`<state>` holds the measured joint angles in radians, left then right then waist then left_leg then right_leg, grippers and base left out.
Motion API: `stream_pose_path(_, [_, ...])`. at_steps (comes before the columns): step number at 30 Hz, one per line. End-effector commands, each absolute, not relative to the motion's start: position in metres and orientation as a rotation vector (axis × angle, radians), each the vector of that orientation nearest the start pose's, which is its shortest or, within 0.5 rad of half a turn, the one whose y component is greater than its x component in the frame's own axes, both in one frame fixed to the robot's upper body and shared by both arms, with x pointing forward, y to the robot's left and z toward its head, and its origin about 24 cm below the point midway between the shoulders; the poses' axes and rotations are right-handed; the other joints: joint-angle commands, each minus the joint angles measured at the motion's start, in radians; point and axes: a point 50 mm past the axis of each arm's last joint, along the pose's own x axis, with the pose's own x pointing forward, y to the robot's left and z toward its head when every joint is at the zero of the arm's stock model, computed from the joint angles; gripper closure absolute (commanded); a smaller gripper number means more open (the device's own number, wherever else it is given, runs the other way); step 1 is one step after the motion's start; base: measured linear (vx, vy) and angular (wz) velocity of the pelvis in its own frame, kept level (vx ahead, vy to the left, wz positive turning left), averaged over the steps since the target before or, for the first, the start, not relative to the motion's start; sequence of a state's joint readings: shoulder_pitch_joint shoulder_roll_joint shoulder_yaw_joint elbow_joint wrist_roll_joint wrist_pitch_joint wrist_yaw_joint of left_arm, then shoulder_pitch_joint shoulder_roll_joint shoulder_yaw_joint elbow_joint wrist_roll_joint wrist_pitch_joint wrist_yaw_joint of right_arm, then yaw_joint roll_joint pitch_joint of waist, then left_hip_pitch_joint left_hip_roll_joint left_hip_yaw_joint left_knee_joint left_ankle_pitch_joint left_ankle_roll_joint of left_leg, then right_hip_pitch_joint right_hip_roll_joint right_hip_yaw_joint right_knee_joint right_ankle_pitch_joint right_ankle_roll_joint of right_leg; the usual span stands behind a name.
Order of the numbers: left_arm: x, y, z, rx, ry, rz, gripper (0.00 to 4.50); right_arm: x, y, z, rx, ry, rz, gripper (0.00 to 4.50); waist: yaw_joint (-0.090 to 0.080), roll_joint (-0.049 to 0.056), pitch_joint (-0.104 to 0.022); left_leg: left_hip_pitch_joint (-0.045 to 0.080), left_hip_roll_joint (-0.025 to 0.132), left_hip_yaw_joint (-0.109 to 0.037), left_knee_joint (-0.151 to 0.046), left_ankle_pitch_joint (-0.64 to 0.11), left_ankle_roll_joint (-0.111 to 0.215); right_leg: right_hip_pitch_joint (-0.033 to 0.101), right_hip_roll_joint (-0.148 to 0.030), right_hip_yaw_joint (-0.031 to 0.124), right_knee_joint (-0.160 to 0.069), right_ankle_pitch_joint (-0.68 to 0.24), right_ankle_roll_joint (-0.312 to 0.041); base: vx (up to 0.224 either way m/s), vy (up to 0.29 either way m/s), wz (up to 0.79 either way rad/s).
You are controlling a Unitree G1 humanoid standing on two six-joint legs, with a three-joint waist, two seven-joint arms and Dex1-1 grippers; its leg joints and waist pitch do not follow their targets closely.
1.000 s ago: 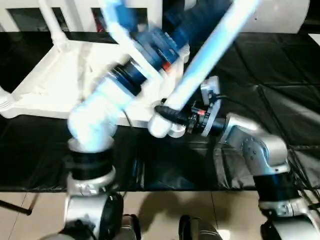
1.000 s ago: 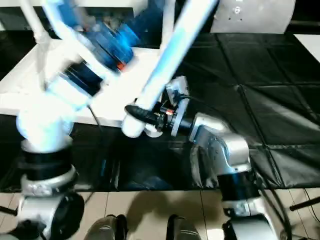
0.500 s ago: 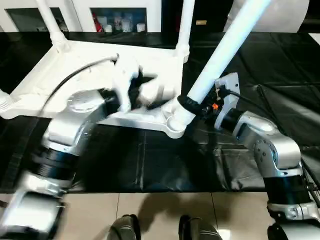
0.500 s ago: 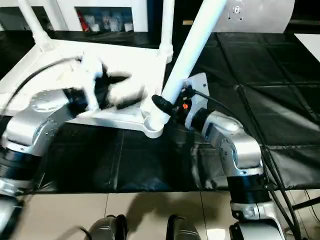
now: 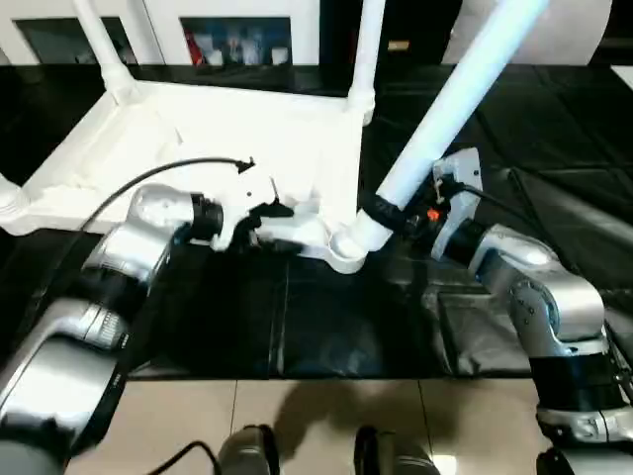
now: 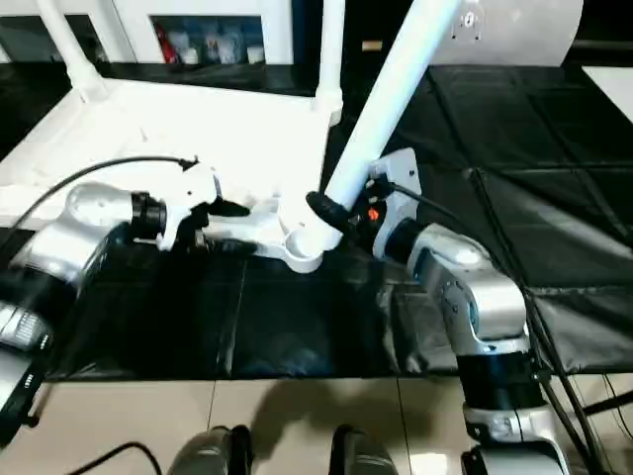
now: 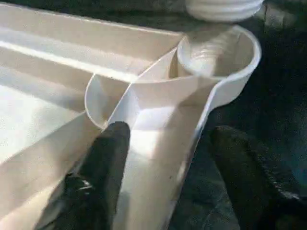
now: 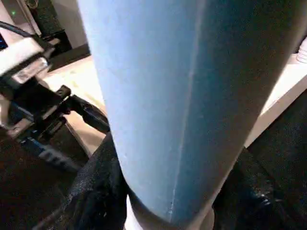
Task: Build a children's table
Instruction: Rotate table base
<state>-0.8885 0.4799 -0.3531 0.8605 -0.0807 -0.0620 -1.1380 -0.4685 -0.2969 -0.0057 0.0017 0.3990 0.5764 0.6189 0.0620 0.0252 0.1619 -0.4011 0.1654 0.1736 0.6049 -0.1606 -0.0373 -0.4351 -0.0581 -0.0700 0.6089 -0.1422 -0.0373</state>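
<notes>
Now the leg [image 5: 450, 119] tilts over the corner socket [image 7: 218, 50], thread not in.

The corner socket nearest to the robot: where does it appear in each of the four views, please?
Left eye view: the corner socket sits just right of centre, under the tilted leg.
Right eye view: just left of centre, at the tabletop's near corner.
Left wrist view: an open ribbed ring beyond the left gripper.
Right wrist view: hidden behind the leg.
Shared landmark: that tilted leg.

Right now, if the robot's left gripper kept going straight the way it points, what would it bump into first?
Probably the table top's corner socket: the left gripper straddles the top's rim, pointing toward it.
</notes>
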Motion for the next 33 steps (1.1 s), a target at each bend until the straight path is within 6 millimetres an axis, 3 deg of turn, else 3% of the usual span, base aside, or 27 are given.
stream_pose_path(1, [0.366,0.157,0.114,0.567,0.321,-1.211,1.8,0.312,-0.139,0.137,0.09,0.082,0.796,2.59,0.005,0.011,-0.1,0.025,0.048,-0.023,-0.066,-0.185,0.024,0.076,-0.089,0.055,-0.079,-0.253,-0.208,0.0,0.0,0.0])
stream_pose_path(3, [0.368,0.156,0.11,0.558,0.346,-1.222,1.93,0.312,-0.14,0.137,0.09,0.085,0.798,2.59,0.005,0.016,-0.096,0.024,0.045,-0.022,-0.065,-0.19,0.03,0.075,-0.087,0.055,-0.083,-0.246,-0.217,0.0,0.0,0.0])
stream_pose_path(4, [0.368,0.156,0.11,0.558,0.346,-1.222,1.93,0.312,-0.14,0.137,0.09,0.085,0.798,2.59,0.006,0.012,-0.098,0.024,0.045,-0.023,-0.066,-0.192,0.031,0.081,-0.089,0.054,-0.082,-0.249,-0.215,0.0,0.0,0.0])
stream_pose_path(8, [0.37,0.156,0.108,0.568,0.368,-1.231,2.31,0.311,-0.141,0.137,0.089,0.087,0.798,2.59,0.006,0.012,-0.096,0.023,0.045,-0.024,-0.067,-0.196,0.033,0.081,-0.088,0.053,-0.085,-0.26,-0.215,0.0,0.0,0.0])
stream_pose_path(9, [0.371,0.156,0.108,0.56,0.366,-1.235,2.34,0.31,-0.141,0.137,0.088,0.086,0.797,2.59,0.008,0.021,-0.095,0.024,0.047,-0.025,-0.066,-0.197,0.032,0.08,-0.09,0.053,-0.083,-0.257,-0.222,0.0,0.0,0.0])
stream_pose_path(11, [0.371,0.155,0.109,0.556,0.362,-1.235,2.4,0.31,-0.142,0.137,0.087,0.086,0.797,2.59,0.007,0.016,-0.096,0.024,0.048,-0.025,-0.067,-0.202,0.033,0.082,-0.09,0.053,-0.083,-0.25,-0.228,0.0,0.0,0.0])
stream_pose_path(17, [0.372,0.152,0.111,0.542,0.347,-1.273,2.93,0.308,-0.142,0.137,0.084,0.087,0.803,2.59,0.014,0.024,-0.093,0.028,0.051,-0.026,-0.068,-0.218,0.031,0.079,-0.091,0.052,-0.084,-0.256,-0.236,0.0,0.0,0.0])
stream_pose_path(18, [0.372,0.152,0.111,0.543,0.348,-1.277,3.11,0.308,-0.142,0.137,0.083,0.087,0.804,2.59,0.016,0.02,-0.094,0.027,0.05,-0.025,-0.068,-0.219,0.032,0.082,-0.092,0.053,-0.085,-0.256,-0.237,0.0,0.0,0.0])
stream_pose_path(20, [0.372,0.152,0.111,0.548,0.349,-1.282,3.15,0.307,-0.143,0.136,0.082,0.088,0.806,2.59,0.018,0.021,-0.094,0.026,0.051,-0.026,-0.069,-0.212,0.033,0.082,-0.093,0.053,-0.083,-0.252,-0.237,0.0,0.0,0.0])
stream_pose_path(23, [0.372,0.152,0.111,0.557,0.354,-1.288,3.57,0.307,-0.143,0.136,0.082,0.091,0.809,2.59,0.021,0.02,-0.094,0.025,0.05,-0.025,-0.068,-0.204,0.038,0.081,-0.093,0.053,-0.084,-0.255,-0.233,0.0,0.0,0.0])
stream_pose_path(26, [0.373,0.152,0.109,0.576,0.357,-1.276,3.64,0.306,-0.143,0.135,0.081,0.093,0.814,2.59,0.025,0.022,-0.093,0.025,0.051,-0.025,-0.068,-0.203,0.041,0.08,-0.093,0.053,-0.086,-0.268,-0.228,0.0,0.0,0.0])
stream_pose_path(27, [0.373,0.152,0.109,0.583,0.36,-1.272,3.91,0.306,-0.142,0.135,0.08,0.093,0.815,2.59,0.026,0.022,-0.093,0.026,0.052,-0.026,-0.069,-0.206,0.041,0.08,-0.093,0.053,-0.087,-0.275,-0.225,0.0,0.0,0.0])
stream_pose_path(33, [0.371,0.155,0.101,0.68,0.405,-1.263,4.21,0.305,-0.142,0.135,0.079,0.092,0.825,2.59,0.025,0.023,-0.088,0.027,0.051,-0.028,-0.074,-0.237,0.031,0.078,-0.094,0.051,-0.096,-0.351,-0.195,0.0,0.0,0.0])
